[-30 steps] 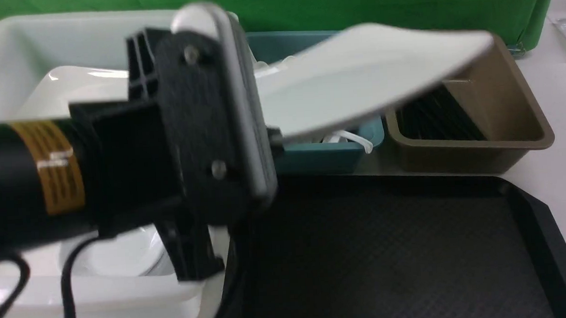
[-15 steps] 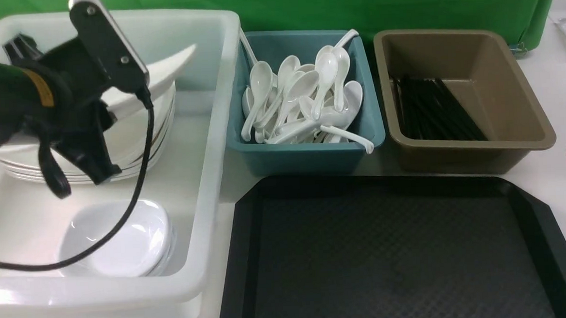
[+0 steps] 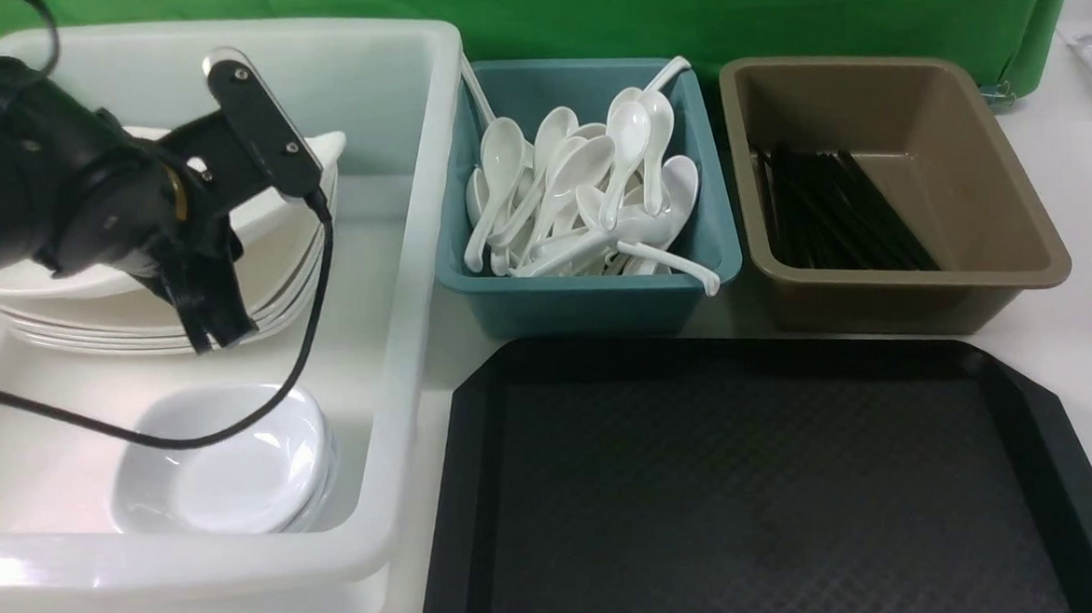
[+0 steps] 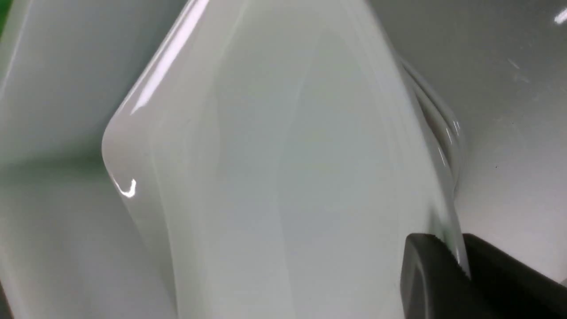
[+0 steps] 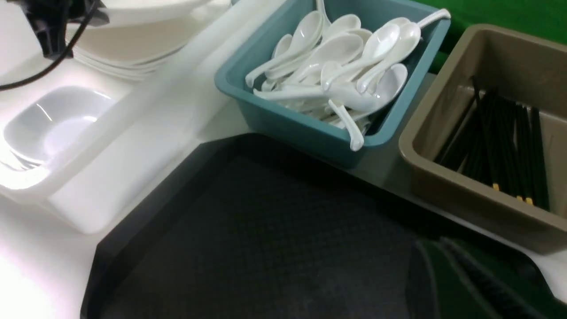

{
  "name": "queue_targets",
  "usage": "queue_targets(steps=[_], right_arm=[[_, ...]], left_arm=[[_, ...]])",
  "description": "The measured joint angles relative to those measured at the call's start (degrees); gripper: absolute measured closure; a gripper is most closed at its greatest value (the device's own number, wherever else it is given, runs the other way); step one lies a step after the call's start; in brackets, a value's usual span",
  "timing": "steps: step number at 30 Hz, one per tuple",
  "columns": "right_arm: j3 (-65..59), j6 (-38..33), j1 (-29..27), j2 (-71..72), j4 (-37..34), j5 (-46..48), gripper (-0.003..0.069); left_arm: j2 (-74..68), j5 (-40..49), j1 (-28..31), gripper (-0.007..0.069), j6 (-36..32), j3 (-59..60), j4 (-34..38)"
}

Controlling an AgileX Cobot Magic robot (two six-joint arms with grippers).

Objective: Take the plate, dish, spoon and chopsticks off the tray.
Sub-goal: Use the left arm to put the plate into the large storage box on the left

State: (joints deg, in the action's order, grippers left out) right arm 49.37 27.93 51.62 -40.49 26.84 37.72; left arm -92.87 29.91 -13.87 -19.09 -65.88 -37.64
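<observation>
My left gripper (image 4: 458, 266) is shut on the rim of the white square plate (image 4: 288, 168). It holds the plate tilted just above a stack of similar plates (image 3: 89, 316) inside the white tub (image 3: 413, 257). In the front view the wrist hides part of the plate. The black tray (image 3: 476, 404) lies bare. Small white dishes (image 3: 227, 463) sit stacked in the tub. Several white spoons (image 3: 586, 183) fill a teal bin, and black chopsticks (image 3: 831, 207) lie in a brown bin. My right gripper (image 5: 447, 274) is shut and empty over the tray's right side.
The teal bin (image 3: 593, 304) and the brown bin (image 3: 901, 297) stand side by side behind the tray, with a green cloth (image 3: 679, 0) behind them. The left arm's cable (image 3: 305, 338) hangs over the small dishes. White tabletop (image 3: 1082, 194) shows to the right.
The left arm has swung from in front of the camera leftward over the tub and carried the plate down toward the plate stack. The right gripper has moved a little.
</observation>
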Motion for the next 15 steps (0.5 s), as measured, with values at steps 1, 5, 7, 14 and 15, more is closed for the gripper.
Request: queue_targets(steps=[1, 5, 7, 14, 15], right_arm=[[0.0, -0.58, 0.0, 0.0, -0.62, 0.13, 0.0638], [0.0, -2.18, 0.0, 0.0, -2.67, 0.39, 0.0638], [0.0, -2.42, 0.0, 0.0, -3.41, 0.57, 0.0638], [0.0, -2.79, 0.0, 0.0, -5.35, 1.31, 0.0634], [0.0, -2.95, 0.0, 0.0, -5.75, 1.72, 0.0634]], left_arm=[[-0.49, 0.05, 0.0, 0.0604, 0.05, 0.0, -0.12], [-2.35, 0.46, 0.06, 0.0604, 0.22, -0.05, -0.62], [-3.15, 0.52, 0.11, 0.0593, 0.22, -0.05, -0.79], [-4.15, 0.19, 0.18, 0.0491, 0.22, -0.11, -2.4], [-4.37, -0.54, 0.41, 0.0449, 0.77, -0.11, -3.03]])
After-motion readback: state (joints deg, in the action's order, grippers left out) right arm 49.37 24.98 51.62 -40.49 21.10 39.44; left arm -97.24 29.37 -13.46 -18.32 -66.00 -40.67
